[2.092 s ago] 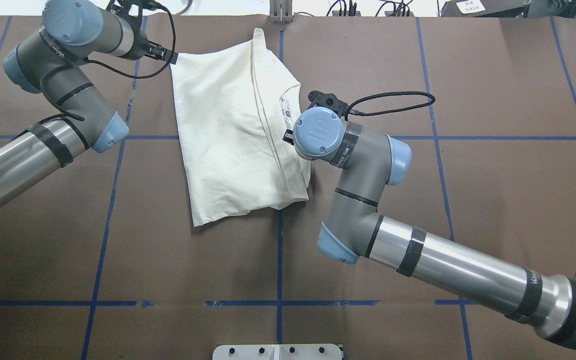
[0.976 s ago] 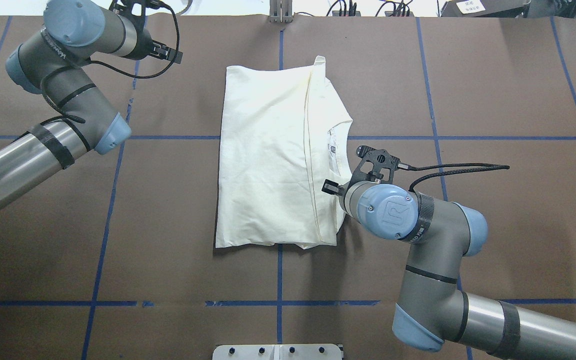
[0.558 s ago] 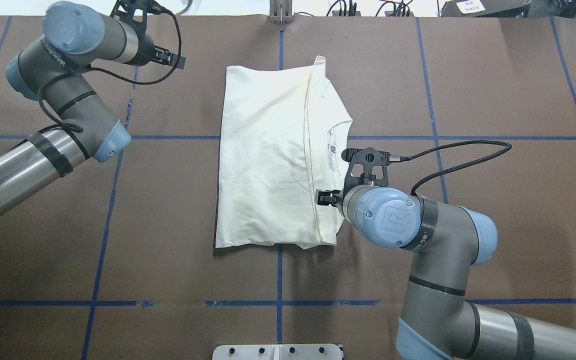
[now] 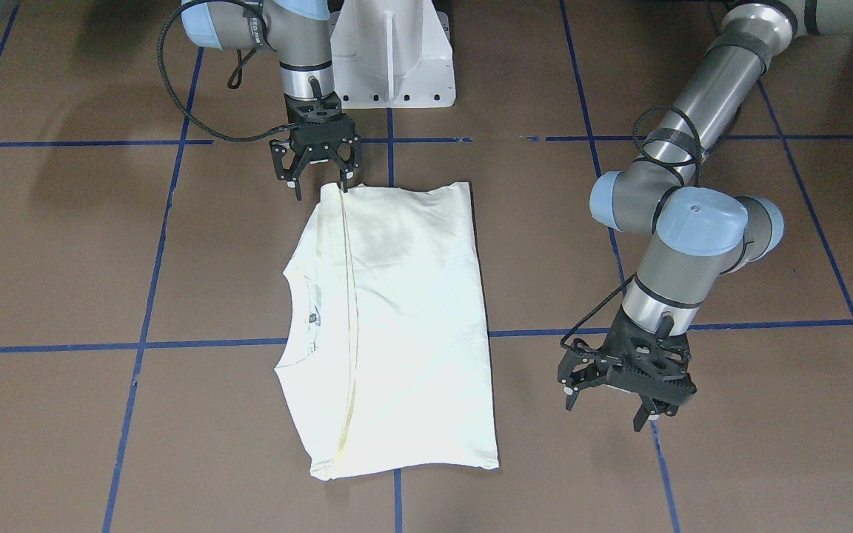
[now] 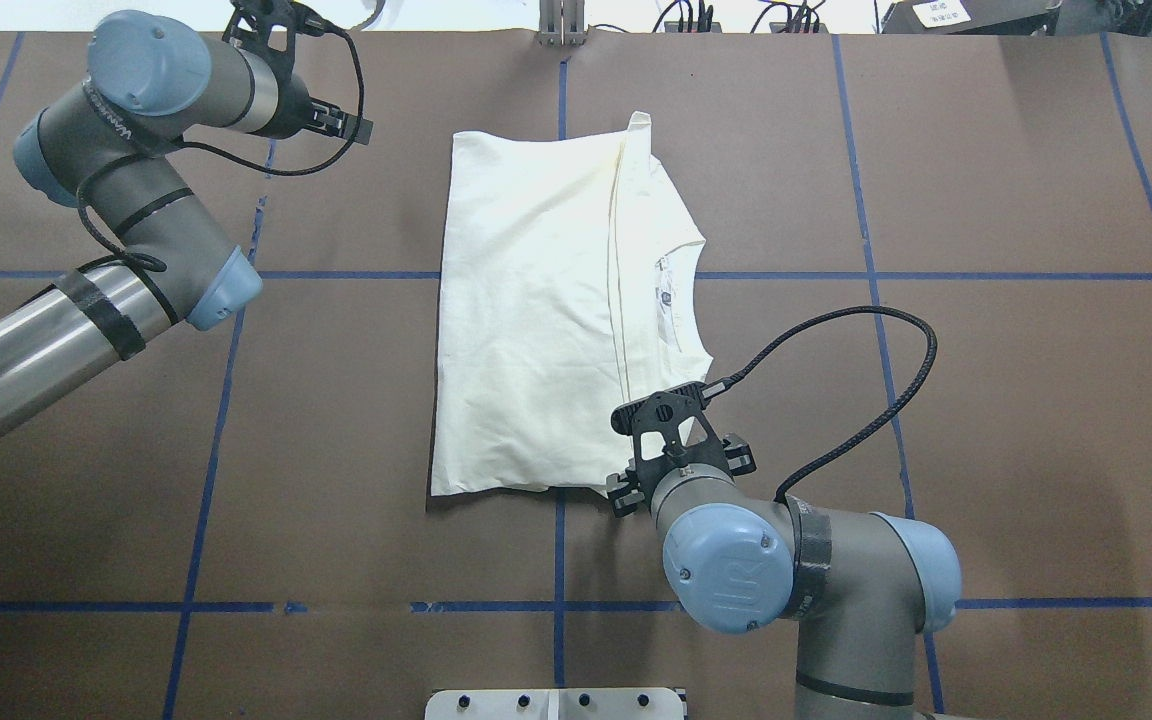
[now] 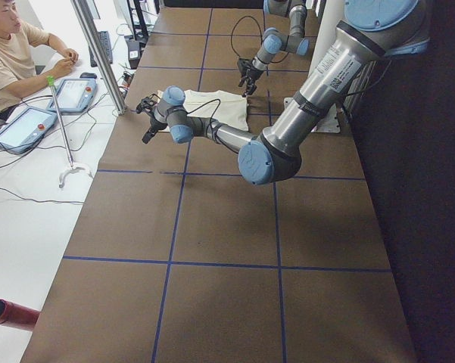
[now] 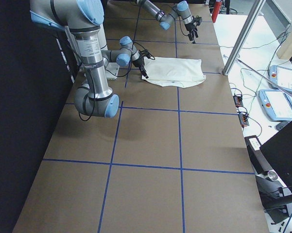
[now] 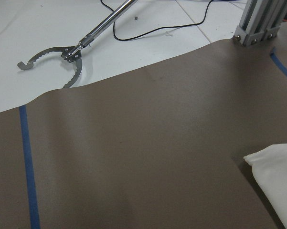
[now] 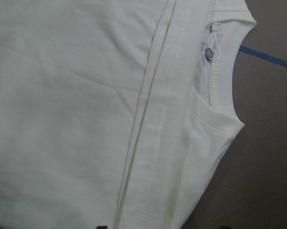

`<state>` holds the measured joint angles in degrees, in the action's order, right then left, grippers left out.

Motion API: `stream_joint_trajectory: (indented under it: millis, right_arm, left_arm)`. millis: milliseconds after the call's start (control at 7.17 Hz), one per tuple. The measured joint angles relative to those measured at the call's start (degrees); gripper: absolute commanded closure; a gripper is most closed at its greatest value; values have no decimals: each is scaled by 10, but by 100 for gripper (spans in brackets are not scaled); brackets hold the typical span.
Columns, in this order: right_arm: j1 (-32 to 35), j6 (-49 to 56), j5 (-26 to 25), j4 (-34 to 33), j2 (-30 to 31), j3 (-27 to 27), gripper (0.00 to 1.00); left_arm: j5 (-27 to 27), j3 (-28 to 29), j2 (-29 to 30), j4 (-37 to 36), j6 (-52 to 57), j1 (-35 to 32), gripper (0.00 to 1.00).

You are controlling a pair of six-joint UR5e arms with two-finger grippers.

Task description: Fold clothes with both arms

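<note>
Currently, the T-shirt (image 5: 536, 320) is recorded lying flat in the middle of the table (image 5: 1036, 420), folded into a long rectangle with the plain cream reverse turned up. A stitched hem (image 5: 617, 270) is seen running the full length of the fold. The ribbed neck (image 5: 681, 300) is exposed on the robot's right side, with a small label (image 9: 209, 52) inside it. The table is crossed by blue tape lines (image 5: 986, 275) that grid the brown surface.

The right gripper (image 4: 320, 189) is noted pointing down at the shirt corner nearest the white pedestal (image 4: 395, 52), on the neck side. Its jaws are spread wide and nothing is held. One fingertip (image 4: 343, 183) is seen at the very edge of that corner; contact cannot be confirmed. In the right wrist view the frame is filled by the hem and the neck.

The left gripper (image 4: 606, 411) is noted above bare table, well apart from the shirt, on the side away from the neck and towards the far end. Its jaws are likewise spread wide, with nothing between them. In the left wrist view only a rounded shirt corner is caught at the lower right edge; beyond the table a toothed grabber tool (image 8: 62, 57) and an aluminium post (image 8: 258, 24) are visible.

A seated person (image 6: 15, 53) is seen in the left side view.
</note>
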<state>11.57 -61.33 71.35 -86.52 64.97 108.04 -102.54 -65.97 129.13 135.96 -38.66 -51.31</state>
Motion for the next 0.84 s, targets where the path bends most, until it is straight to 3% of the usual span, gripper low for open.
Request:
stream_joint_trajectory:
  millis: [837]
  right_arm:
    - [-20, 36, -9, 5, -1, -9, 51]
  left_arm:
    - [0, 0, 0, 0, -4, 2, 0]
